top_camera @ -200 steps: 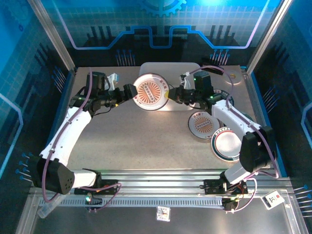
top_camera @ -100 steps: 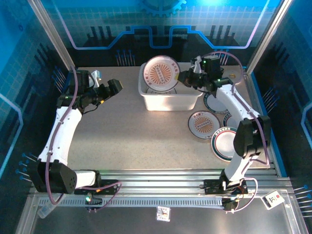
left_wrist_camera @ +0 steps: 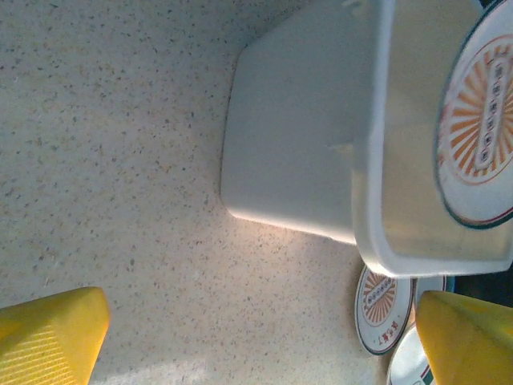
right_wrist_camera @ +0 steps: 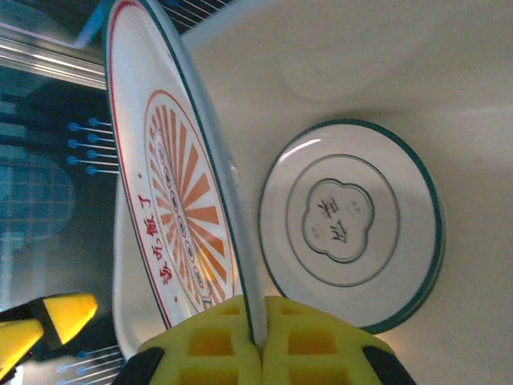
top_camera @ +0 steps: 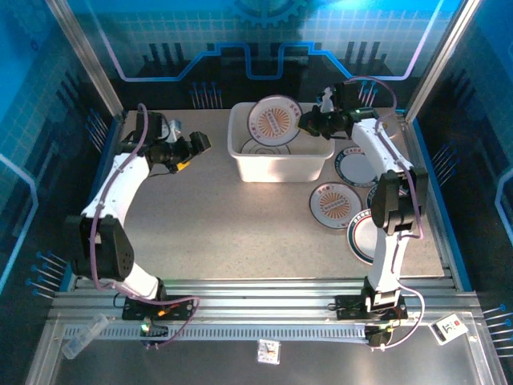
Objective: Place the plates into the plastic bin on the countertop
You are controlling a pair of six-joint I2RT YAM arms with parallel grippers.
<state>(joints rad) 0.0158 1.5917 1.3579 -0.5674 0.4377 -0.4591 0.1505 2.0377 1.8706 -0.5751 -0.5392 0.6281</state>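
1. Top view: my right gripper [top_camera: 309, 125] is clamped on an orange-rayed plate [top_camera: 274, 122], which tilts over the plastic bin [top_camera: 280, 168]. My left gripper [top_camera: 196, 144] is spread above the countertop [top_camera: 224, 216], left of the bin. Other plates [top_camera: 333, 202] lie right of it.
2. Left wrist: my fingertips [left_wrist_camera: 48, 333] are wide apart with nothing between them. The bin [left_wrist_camera: 288, 144] is beyond.
3. Right wrist: my pads [right_wrist_camera: 212, 353] pinch the orange-rayed plate [right_wrist_camera: 172, 216] by its rim. A green-rimmed plate [right_wrist_camera: 353, 220] lies flat in the bin [right_wrist_camera: 481, 80].

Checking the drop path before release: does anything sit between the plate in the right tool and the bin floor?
One green-rimmed plate lies flat on the plastic bin floor below the sunburst plate pinched by the right tool; nothing else visible.
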